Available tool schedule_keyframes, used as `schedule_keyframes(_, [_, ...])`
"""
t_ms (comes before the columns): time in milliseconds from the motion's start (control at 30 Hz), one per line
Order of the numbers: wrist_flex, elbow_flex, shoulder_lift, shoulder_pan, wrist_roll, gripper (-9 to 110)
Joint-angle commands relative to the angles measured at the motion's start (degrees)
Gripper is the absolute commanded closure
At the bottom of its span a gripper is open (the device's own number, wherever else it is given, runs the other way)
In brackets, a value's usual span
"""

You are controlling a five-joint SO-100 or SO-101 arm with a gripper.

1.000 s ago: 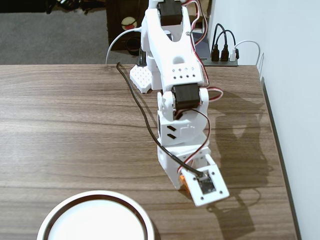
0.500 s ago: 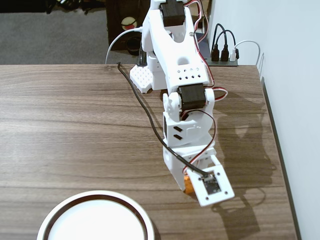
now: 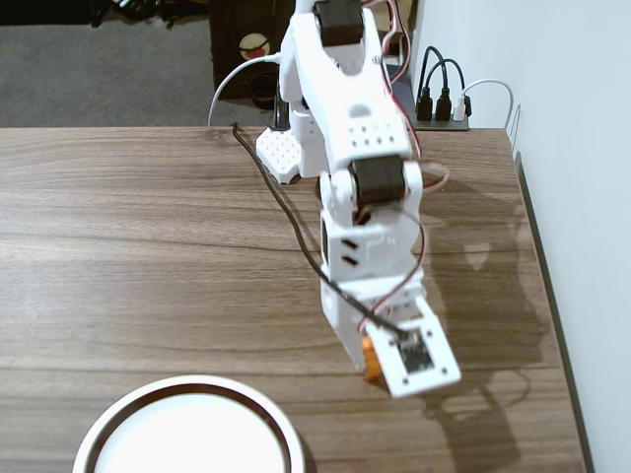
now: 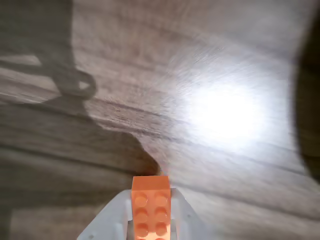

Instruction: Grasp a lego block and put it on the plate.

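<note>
In the wrist view an orange lego block (image 4: 151, 207) with two rows of studs stands clamped between my white fingers (image 4: 111, 220); my gripper (image 4: 150, 200) is shut on it above the wooden table. The fixed view shows the gripper (image 3: 380, 367) low at the front right of the table, with only a sliver of the lego block (image 3: 373, 360) showing beside the wrist camera board. The white plate (image 3: 104, 434) with its dark inner ring lies at the bottom edge, to the left of the gripper and apart from it.
A black cable (image 3: 276, 207) trails across the table from the arm's base. A white perforated part (image 3: 278, 153) sits near the base. The table's right edge (image 3: 547, 296) meets a white wall; a power strip (image 3: 442, 103) lies behind.
The arm has swung slightly and raised its upper links; the gripper with the orange block has shifted a little, staying at the front right. The plate has not moved.
</note>
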Motion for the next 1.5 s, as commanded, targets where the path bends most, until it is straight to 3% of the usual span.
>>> schedule_keyframes(0, [0.88,-0.09,6.94,0.97,0.62,99])
schedule_keyframes(300, [0.09,3.87,18.11,6.06,1.32,99])
schedule_keyframes(633, [-11.25,5.98,21.36,16.79,1.32,99])
schedule_keyframes(1033, [-22.06,0.18,11.95,23.47,2.11,99])
schedule_keyframes(1467, [-19.69,-11.16,-2.55,25.22,5.62,99])
